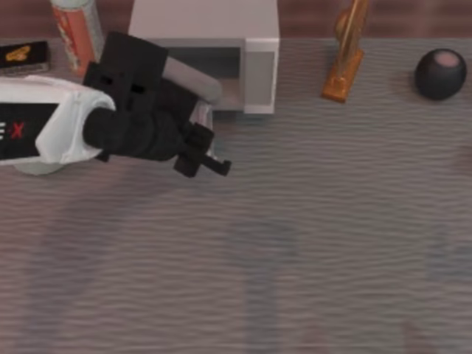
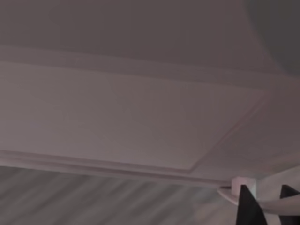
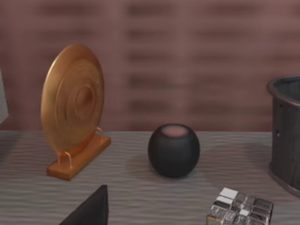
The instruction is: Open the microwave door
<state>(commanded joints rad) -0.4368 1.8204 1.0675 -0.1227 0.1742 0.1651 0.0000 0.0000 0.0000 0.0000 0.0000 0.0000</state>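
Note:
The microwave [image 1: 221, 18] stands at the back of the table, left of centre. Its cavity [image 1: 221, 66] shows, because the microwave door [image 1: 193, 80] stands swung partly out toward the left. My left gripper [image 1: 203, 158] is just in front of the door's free edge. In the left wrist view the door [image 2: 117, 108] fills the picture. The pale handle bar [image 2: 243, 183] runs across the two dark fingertips of my left gripper [image 2: 266, 206], which stand apart. My right arm is outside the top view; only one dark fingertip [image 3: 96, 206] shows.
An orange can [image 1: 77, 29] and a black box [image 1: 22, 55] sit at the back left. A golden disc on a stand [image 1: 346, 59] and a black ball-shaped speaker [image 1: 440, 74] stand at the right. Near the right gripper are a silver cube [image 3: 241, 206] and a dark bucket [image 3: 286, 131].

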